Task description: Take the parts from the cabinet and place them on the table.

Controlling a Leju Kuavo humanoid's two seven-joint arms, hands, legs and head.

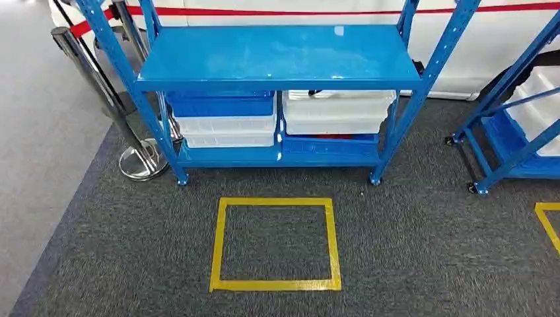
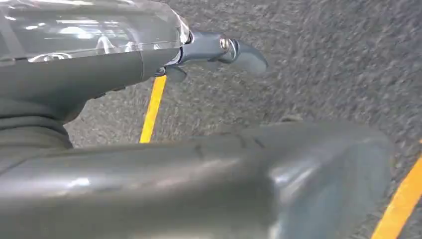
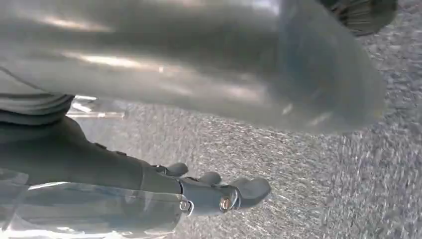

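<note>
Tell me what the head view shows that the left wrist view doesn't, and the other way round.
Head view alone: the blue cabinet with white bins and two blue bins on its lower shelf, plus a complete yellow tape square on the floor in front. Left wrist view alone: the left hand, hanging with nothing in it, fingers apart. Shared: the dark grey carpet and yellow tape lines.

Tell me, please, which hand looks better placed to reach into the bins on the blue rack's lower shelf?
Neither clearly. The left hand and right hand both hang over carpet, holding nothing, and the blue rack stands centred ahead. The upper blue bin suits left; white bin suits right.
</note>
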